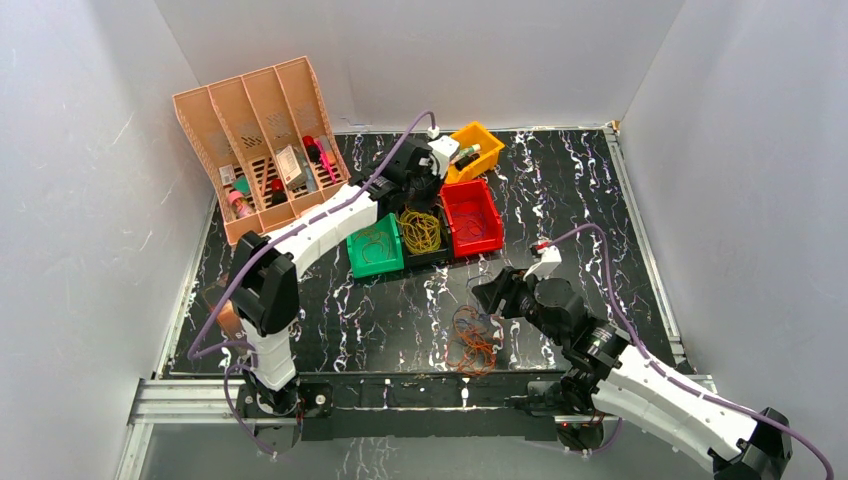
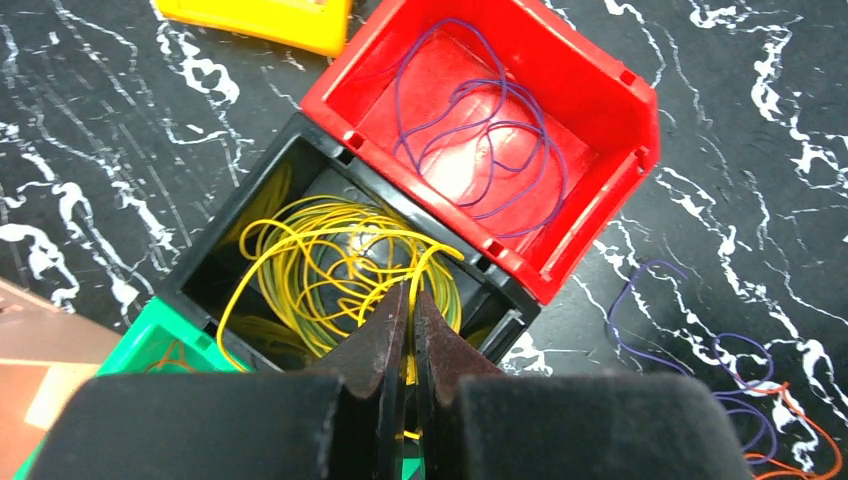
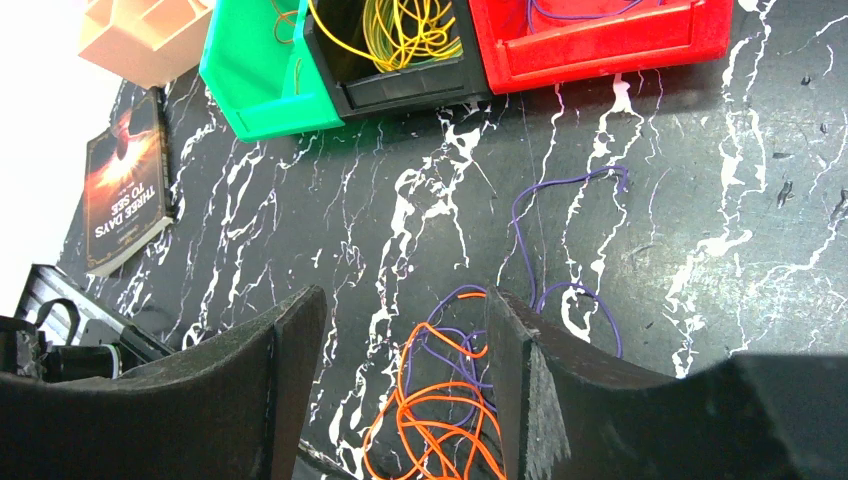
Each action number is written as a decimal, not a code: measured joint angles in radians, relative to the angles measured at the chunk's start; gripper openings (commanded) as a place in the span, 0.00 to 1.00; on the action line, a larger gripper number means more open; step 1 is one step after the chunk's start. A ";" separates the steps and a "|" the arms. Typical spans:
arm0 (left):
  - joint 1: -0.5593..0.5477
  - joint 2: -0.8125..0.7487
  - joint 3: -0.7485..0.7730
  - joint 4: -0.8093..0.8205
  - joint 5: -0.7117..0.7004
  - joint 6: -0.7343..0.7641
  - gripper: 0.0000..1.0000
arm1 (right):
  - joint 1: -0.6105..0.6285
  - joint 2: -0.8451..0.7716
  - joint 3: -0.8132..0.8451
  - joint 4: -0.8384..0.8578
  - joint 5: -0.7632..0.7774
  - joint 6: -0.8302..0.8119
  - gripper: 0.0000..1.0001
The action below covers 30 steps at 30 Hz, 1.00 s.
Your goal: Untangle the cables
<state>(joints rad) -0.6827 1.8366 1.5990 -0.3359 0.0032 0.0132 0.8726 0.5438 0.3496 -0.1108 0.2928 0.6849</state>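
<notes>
A tangle of orange and purple cables [image 1: 473,342] lies on the table near the front edge. My right gripper [image 1: 490,295] hovers over it, open and empty; in the right wrist view the orange loops [image 3: 440,420] lie between and below its fingers [image 3: 400,320], and a purple loop [image 3: 560,200] stretches beyond. My left gripper [image 1: 425,185] is over the black bin [image 1: 420,255]. In the left wrist view it [image 2: 408,295] is shut on a yellow cable that runs into the yellow coil [image 2: 330,260] in that bin. Purple cables [image 2: 480,130] lie in the red bin [image 2: 590,250].
A green bin [image 1: 375,248] holding orange loops stands left of the black bin, and the red bin [image 1: 472,218] right of it. A yellow bin [image 1: 475,150] and an orange file rack [image 1: 260,140] stand behind. A book [image 3: 125,180] lies at the table's left.
</notes>
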 measured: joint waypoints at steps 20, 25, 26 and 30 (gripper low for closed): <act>0.016 0.041 -0.001 0.050 0.073 -0.062 0.00 | 0.000 -0.034 0.000 -0.022 0.012 0.014 0.68; 0.042 0.023 -0.086 0.042 0.024 -0.066 0.00 | 0.000 -0.019 0.000 -0.021 0.012 0.015 0.68; 0.047 0.020 -0.100 0.040 0.015 -0.066 0.00 | 0.000 -0.011 0.000 -0.021 0.011 0.015 0.68; 0.059 0.018 -0.141 0.040 -0.014 -0.066 0.00 | 0.000 0.010 0.000 -0.019 0.011 0.014 0.68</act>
<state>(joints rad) -0.6239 1.8545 1.4582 -0.2958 -0.0105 -0.0528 0.8726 0.5541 0.3496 -0.1303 0.3035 0.6994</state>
